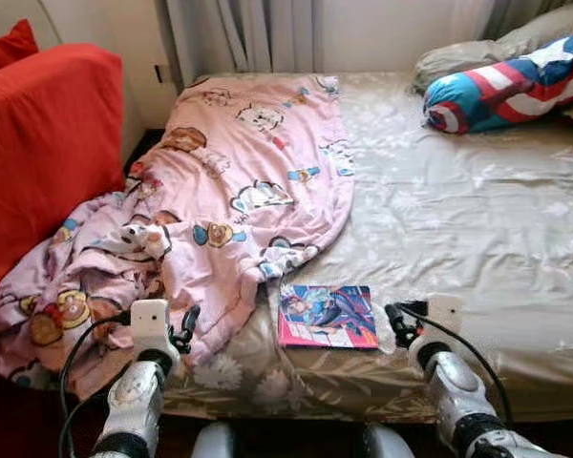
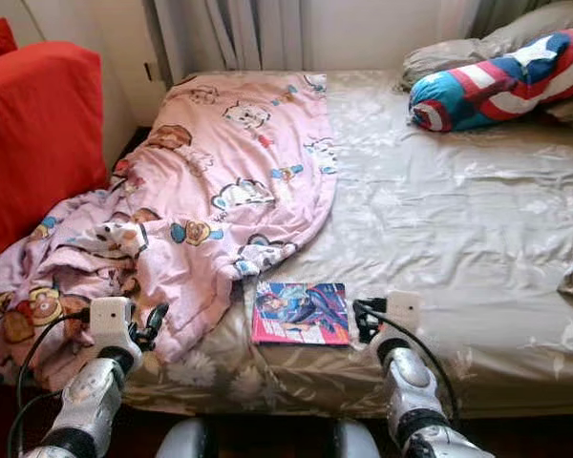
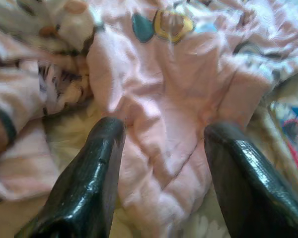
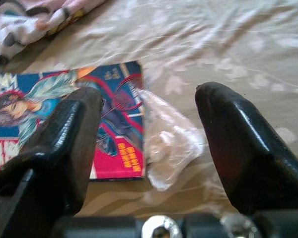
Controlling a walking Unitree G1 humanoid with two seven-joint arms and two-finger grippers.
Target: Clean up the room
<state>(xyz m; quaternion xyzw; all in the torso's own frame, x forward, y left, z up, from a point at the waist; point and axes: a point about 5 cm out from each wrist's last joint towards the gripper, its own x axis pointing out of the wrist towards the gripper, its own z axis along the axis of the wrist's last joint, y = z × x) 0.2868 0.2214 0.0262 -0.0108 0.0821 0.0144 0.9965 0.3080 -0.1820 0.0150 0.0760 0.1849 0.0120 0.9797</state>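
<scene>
Armchair (image 1: 48, 143): a red armchair stands at the left side of the bed (image 1: 477, 229), touching the bedding that spills off it.
Blanket (image 1: 239, 181): a pink cartoon-print blanket covers the left part of the bed and slumps in a rumpled heap over the bed's near left corner. It looks soft, light and floppy; you would do best to pinch a thick fold near its near edge, since a thin layer may slip out.
Left gripper (image 3: 161, 173): your left gripper hovers at the bed's near left corner, fingers spread apart, with a ridge of blanket between them and nothing clamped.
Book (image 1: 328, 316): a thin comic-style book lies flat near the bed's front edge, just right of the blanket's tip. It looks stiff, smooth and flat to the sheet; you would likely need to catch one edge, and its glossy cover may slide.
Plastic wrapper (image 4: 166, 139): a crumpled clear wrapper lies on the bed touching the book's right edge. It looks very light and crinkly; squeeze the bunched middle.
Right gripper (image 4: 146, 148): your right gripper hangs at the bed's front edge just right of the book, fingers apart, straddling the wrapper and the book's corner, holding nothing.
Pillow (image 1: 511, 81): a striped red, white and blue pillow lies at the bed's far right corner.
</scene>
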